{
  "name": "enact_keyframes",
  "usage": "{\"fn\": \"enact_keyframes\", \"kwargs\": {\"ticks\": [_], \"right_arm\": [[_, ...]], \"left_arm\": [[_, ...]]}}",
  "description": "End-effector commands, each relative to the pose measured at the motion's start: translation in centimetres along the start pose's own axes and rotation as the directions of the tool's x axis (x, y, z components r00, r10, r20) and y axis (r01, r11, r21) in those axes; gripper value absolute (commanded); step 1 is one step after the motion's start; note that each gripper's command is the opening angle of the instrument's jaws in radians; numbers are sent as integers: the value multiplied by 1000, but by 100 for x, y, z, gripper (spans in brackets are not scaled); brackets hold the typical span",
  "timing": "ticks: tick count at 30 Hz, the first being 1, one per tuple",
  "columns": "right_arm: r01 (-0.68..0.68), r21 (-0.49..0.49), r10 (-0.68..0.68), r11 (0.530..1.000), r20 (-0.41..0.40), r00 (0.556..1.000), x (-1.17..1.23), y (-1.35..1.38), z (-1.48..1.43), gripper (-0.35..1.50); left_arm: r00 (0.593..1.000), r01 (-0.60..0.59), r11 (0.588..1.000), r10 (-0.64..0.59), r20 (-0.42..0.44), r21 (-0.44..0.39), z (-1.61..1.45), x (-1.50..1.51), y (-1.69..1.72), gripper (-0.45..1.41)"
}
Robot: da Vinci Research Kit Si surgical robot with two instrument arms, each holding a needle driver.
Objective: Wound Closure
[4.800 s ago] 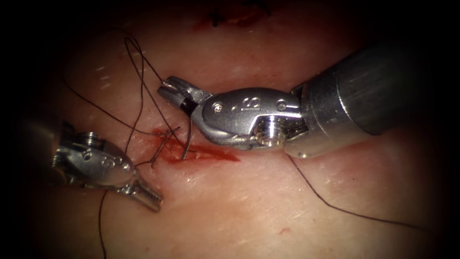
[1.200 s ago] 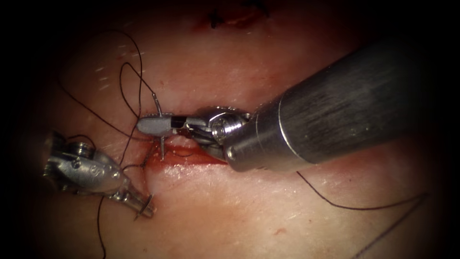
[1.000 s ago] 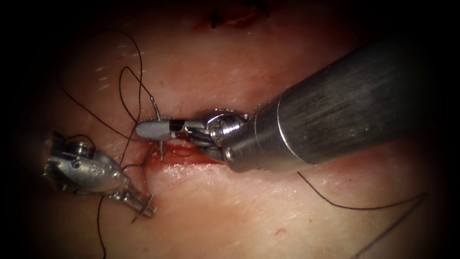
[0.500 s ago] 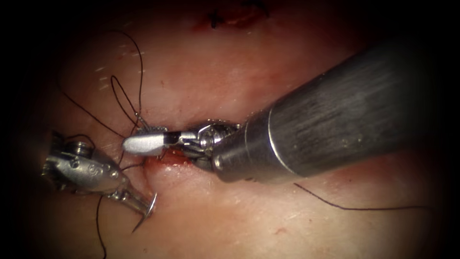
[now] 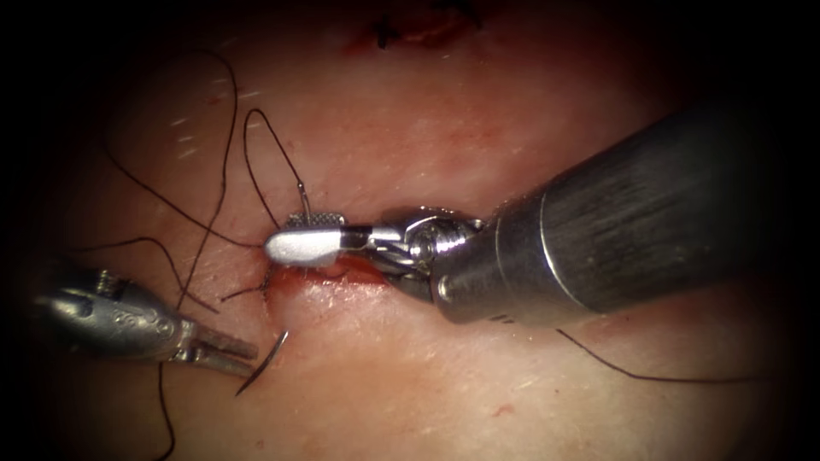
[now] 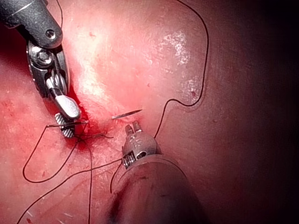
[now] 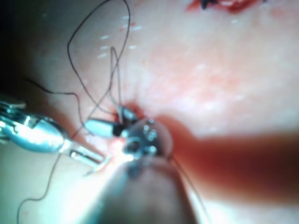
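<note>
- We see the right tool (image 5: 301,243) lying low across the cut (image 5: 359,271), its jaws open around the tail end of the needle (image 5: 303,207), close to where the thread (image 5: 256,149) joins it.
- The needle passes into the tissue (image 5: 478,137) under those jaws, and its pointed end (image 5: 263,374) has come out of the near lip of the cut, where it shows as a thin dark curve; in the left wrist view the same point (image 6: 127,114) stands free above the surface.
- The left tool (image 5: 224,352) sits just left of that emerging point, jaws slightly parted and holding nothing; half a second ago it was touching the point, and it has since drawn back a little to the left.
- On progress: earlier knots (image 5: 266,286) sit at the left end of the cut, and a finished stitch line (image 5: 410,32) lies farther back. We judge this bite as through both lips, with the needle not yet pulled clear and the thread still slack in loops on the far side.
- On pose: the right shaft (image 5: 649,222) comes in steeply from the right with its wrist bent flat to the tissue; the left tool lies nearly level, pointing right.
</note>
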Motion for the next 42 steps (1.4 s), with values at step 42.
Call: {"fn": "enact_keyframes", "kwargs": {"ticks": [42], "right_arm": [[72,41,-73,997,22,997,19,-5,-62,130]], "left_arm": [[954,-118,932,202,-222,342,17,40,15,54]]}}
